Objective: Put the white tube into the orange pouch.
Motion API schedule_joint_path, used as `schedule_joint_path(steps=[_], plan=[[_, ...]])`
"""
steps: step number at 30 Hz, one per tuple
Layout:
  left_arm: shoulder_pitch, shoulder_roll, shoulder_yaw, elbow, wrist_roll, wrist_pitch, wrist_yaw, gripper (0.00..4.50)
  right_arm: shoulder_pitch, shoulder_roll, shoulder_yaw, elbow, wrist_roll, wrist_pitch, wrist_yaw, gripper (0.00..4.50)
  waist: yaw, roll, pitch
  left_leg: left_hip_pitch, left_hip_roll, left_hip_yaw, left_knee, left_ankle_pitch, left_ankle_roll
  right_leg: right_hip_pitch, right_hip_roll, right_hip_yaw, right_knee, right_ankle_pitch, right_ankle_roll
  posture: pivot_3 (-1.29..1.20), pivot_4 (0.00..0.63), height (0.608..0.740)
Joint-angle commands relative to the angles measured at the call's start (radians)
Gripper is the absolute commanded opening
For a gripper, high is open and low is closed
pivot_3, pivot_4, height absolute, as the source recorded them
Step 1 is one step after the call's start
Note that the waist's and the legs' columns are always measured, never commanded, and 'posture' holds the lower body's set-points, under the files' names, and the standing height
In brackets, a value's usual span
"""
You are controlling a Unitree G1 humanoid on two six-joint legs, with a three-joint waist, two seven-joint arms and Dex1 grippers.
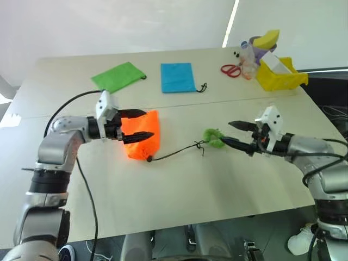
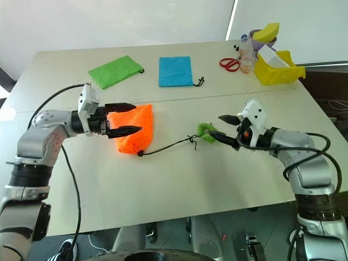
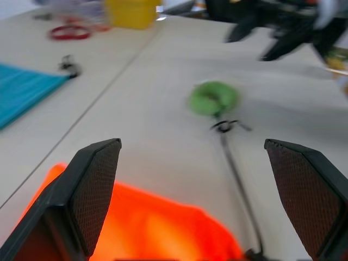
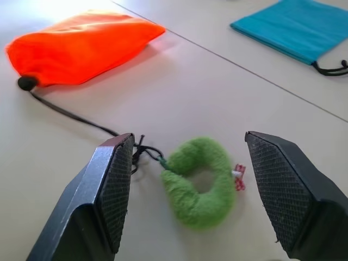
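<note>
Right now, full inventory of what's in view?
orange pouch: 1, orange, table centre-left, drawn shut, at the left tool
cord: 1, black, from pouch to a fuzzy green ring
green pouch: 1, far left
blue pouch: 1, far centre
scissors: 1, red, far right
yellow bin: 1, far right corner
table: 1, pale
left tool: open, holding nothing
right tool: open, by the ring

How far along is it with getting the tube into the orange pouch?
Looks nearly done: the orange pouch lies cinched on the table, cord stretched out to its green loop; whether the tube is inside can't be seen. In hand: nothing. Left gripper and right gripper are open. Left: confirming the contents.
</note>
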Motion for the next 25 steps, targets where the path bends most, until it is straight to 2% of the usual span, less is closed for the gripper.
schedule_joint_path(steps=[1,4,6,8,12,18,25], plan=[[0.090,-0.033,0.159,-0.049,-0.007,-0.061,0.194,4.50,-0.005,0.050,-0.009,0.001,-0.067,-0.087,-0.105,3.39,-0.004,0.000,0.000,0.000,0.000,0.000,0.000,0.000,0.000,0.000,0.000,0.000,0.000,0.000,0.000,0.00,0.150,0.734],[0.177,-0.030,0.182,-0.076,0.017,-0.085,0.258,4.50,-0.059,0.112,-0.032,0.117,-0.151,-0.165,-0.246,3.39,-0.003,0.000,0.000,0.001,0.000,0.001,0.001,0.000,-0.001,0.000,-0.001,0.000,0.000,-0.001,-0.004,0.00,0.150,0.734],[0.298,-0.021,0.175,-0.187,-0.011,-0.075,0.225,4.50,-0.127,0.153,-0.047,0.255,-0.225,-0.181,-0.397,3.39,-0.004,0.000,0.000,0.001,0.000,0.001,0.002,-0.001,-0.002,0.000,-0.003,0.000,0.000,0.002,-0.005,0.00,0.150,0.734],[0.401,-0.011,0.158,-0.285,-0.001,-0.084,0.218,4.50,-0.169,0.166,-0.042,0.362,-0.285,-0.221,-0.475,3.39,-0.004,0.000,0.000,0.001,0.001,0.003,0.002,-0.002,-0.004,0.000,-0.007,0.000,-0.002,0.005,-0.007,0.00,0.150,0.734],[0.502,-0.025,0.181,-0.362,-0.010,-0.075,0.267,4.50,-0.230,0.169,-0.057,0.505,-0.293,-0.271,-0.504,3.39,0.001,-0.001,-0.001,0.000,0.000,0.006,-0.002,-0.002,-0.004,-0.006,-0.016,-0.003,-0.004,0.005,-0.008,0.00,0.150,0.734],[0.572,-0.048,0.214,-0.380,-0.036,-0.068,0.324,4.50,-0.287,0.147,-0.059,0.689,-0.332,-0.359,-0.545,3.39,-0.008,0.000,-0.001,-0.001,0.000,0.006,-0.003,-0.001,-0.001,-0.004,-0.014,-0.003,-0.004,0.004,-0.007,0.00,0.150,0.734],[0.661,-0.077,0.232,-0.368,-0.020,-0.142,0.341,4.50,-0.307,0.163,-0.037,0.728,-0.340,-0.396,-0.527,3.39,-0.012,0.000,-0.001,-0.001,0.000,0.007,-0.003,0.000,0.000,-0.005,-0.013,-0.002,-0.004,0.004,-0.006,0.00,0.150,0.734]])
